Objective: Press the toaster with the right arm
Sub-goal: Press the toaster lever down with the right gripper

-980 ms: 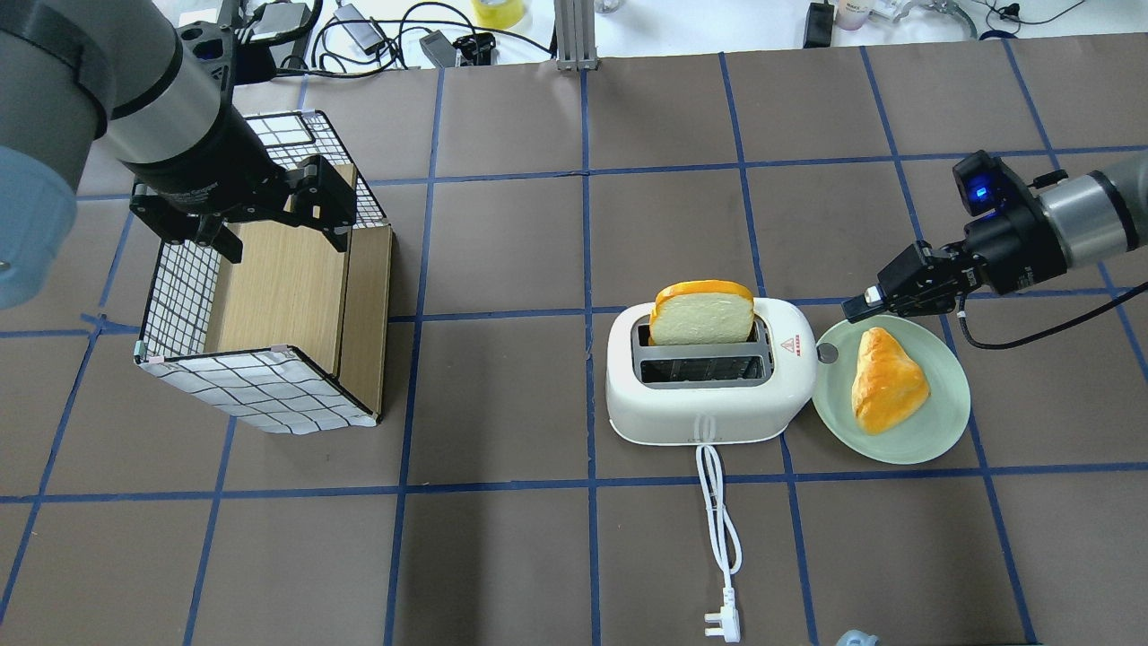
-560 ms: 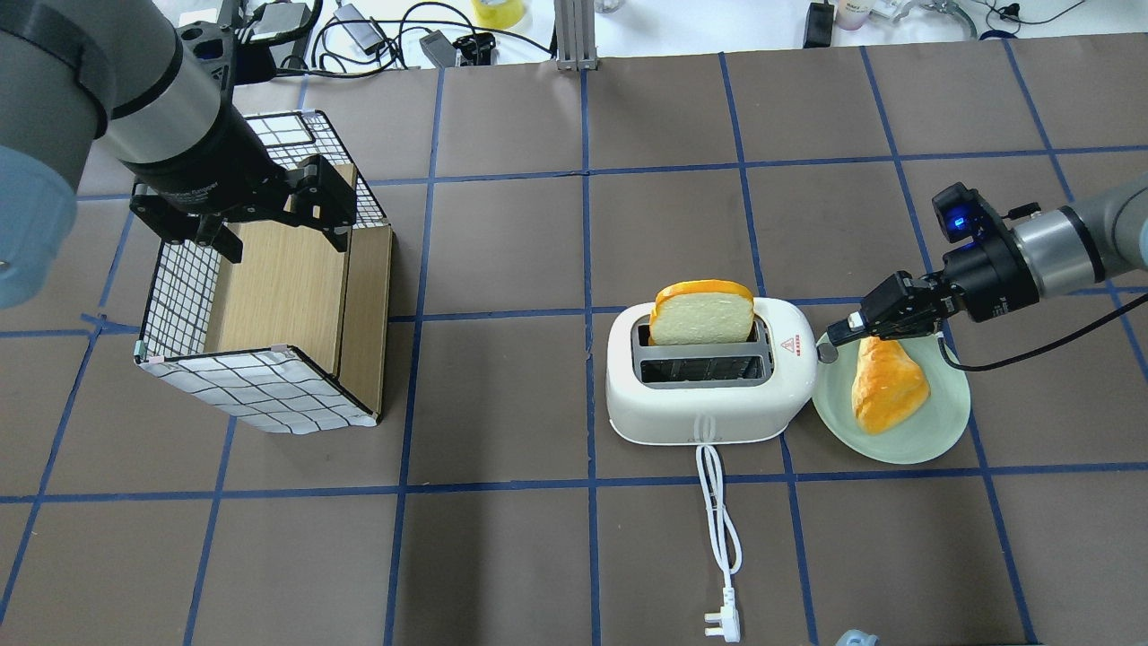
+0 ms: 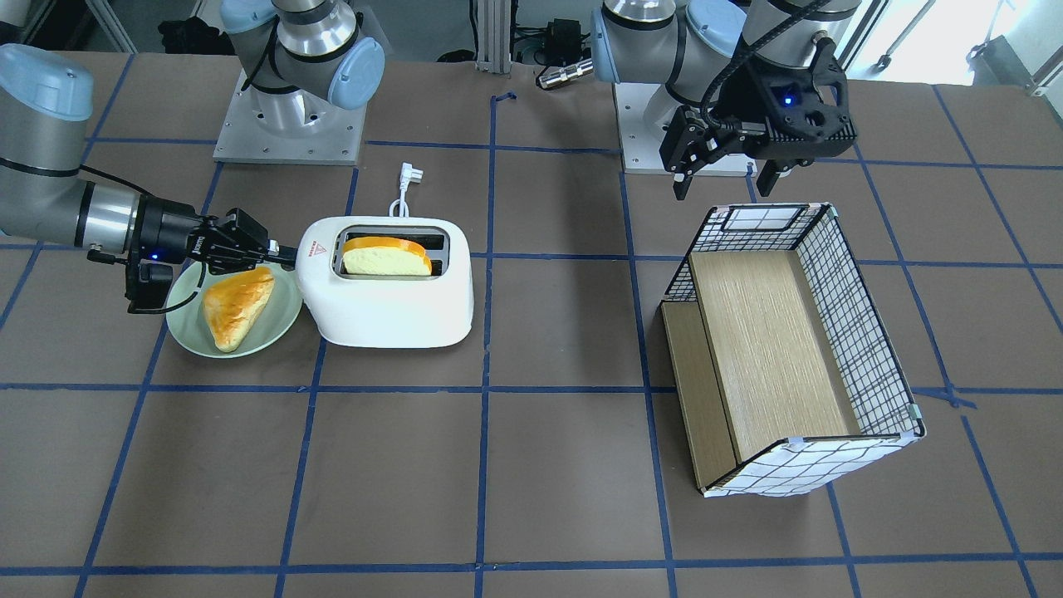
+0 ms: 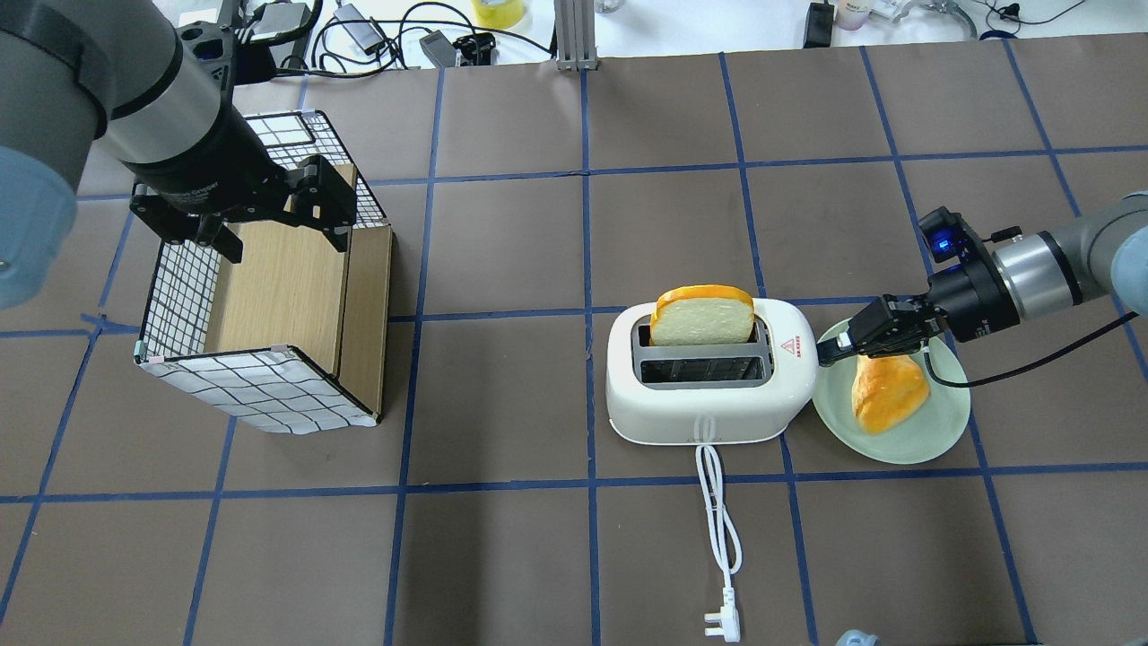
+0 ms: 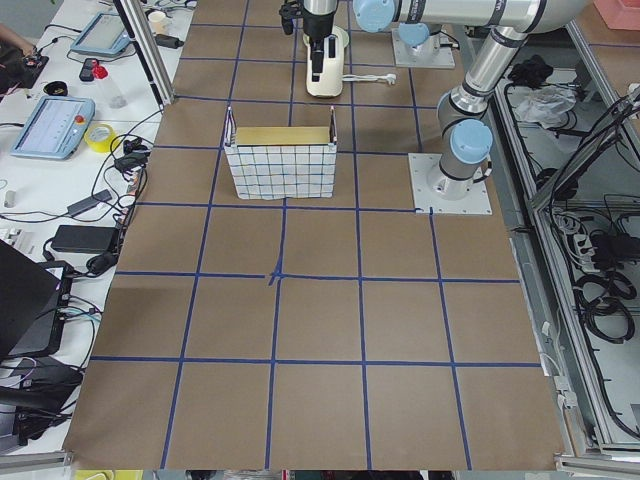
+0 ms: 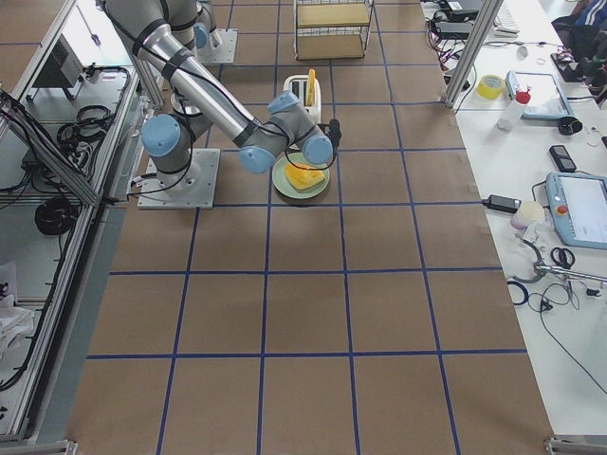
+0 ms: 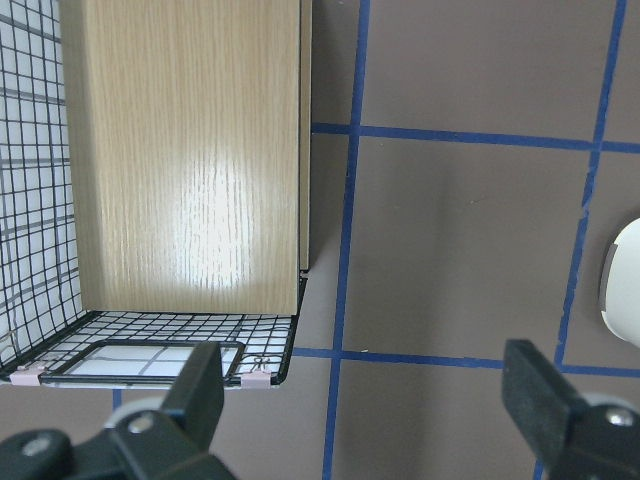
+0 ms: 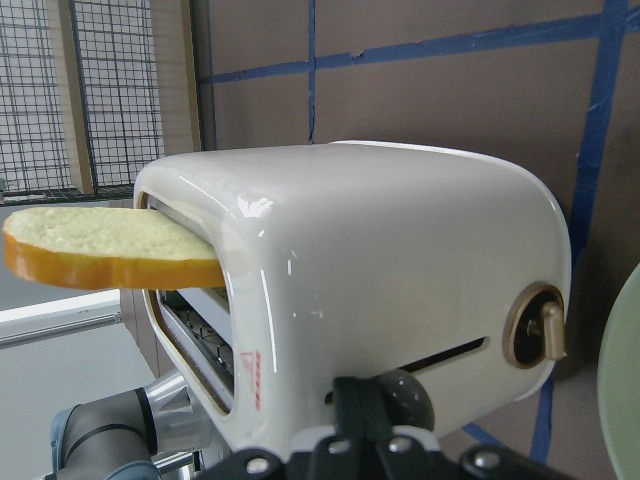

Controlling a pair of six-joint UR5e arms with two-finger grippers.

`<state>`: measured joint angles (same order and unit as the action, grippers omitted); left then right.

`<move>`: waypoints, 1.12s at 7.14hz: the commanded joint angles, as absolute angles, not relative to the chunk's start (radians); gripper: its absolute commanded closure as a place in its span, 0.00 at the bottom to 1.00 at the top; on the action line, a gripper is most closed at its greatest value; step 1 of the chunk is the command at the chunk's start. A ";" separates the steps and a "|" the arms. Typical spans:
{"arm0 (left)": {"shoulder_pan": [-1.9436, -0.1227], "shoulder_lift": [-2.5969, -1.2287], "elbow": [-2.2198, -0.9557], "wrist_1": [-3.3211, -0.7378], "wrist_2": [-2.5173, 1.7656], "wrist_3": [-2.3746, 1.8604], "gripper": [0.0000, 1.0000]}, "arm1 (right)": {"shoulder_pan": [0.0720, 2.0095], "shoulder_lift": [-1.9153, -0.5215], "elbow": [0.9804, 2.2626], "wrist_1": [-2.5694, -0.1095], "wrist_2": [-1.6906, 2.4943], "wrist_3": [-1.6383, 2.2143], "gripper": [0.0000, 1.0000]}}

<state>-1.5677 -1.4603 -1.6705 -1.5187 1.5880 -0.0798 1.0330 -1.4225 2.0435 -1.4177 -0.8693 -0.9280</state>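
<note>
The white toaster [image 4: 708,377] stands at the table's middle with a bread slice [image 4: 702,316] upright in its far slot. It also shows in the front view [image 3: 390,307] and fills the right wrist view [image 8: 400,280]. My right gripper [image 4: 823,354] is shut and empty, its tip at the toaster's right end on the grey lever knob [image 8: 405,388], which it hides from overhead. In the front view this gripper [image 3: 286,256] touches the toaster's end. My left gripper [image 4: 269,229] is open and empty above the wire crate.
A green plate [image 4: 897,440] with a pastry [image 4: 883,390] lies right beside the toaster, under my right gripper. The white cord [image 4: 717,520] runs towards the near edge and ends in a plug [image 4: 722,624]. A wire crate [image 4: 269,305] with wooden shelves stands at the left.
My right gripper has moved left and down, from over the plate's far rim to the toaster's end at the lever knob. The left arm has not moved.
</note>
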 commanded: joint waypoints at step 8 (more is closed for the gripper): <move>-1.568 -1.460 -1.671 -1.519 1.588 -0.080 0.00 | 1.032 -1.399 2.065 -1.514 -0.884 -0.853 0.99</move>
<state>-1.5677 -1.4604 -1.6705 -1.5187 1.5883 -0.0798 1.0324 -1.3915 2.0745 -1.5135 -0.8835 -0.9034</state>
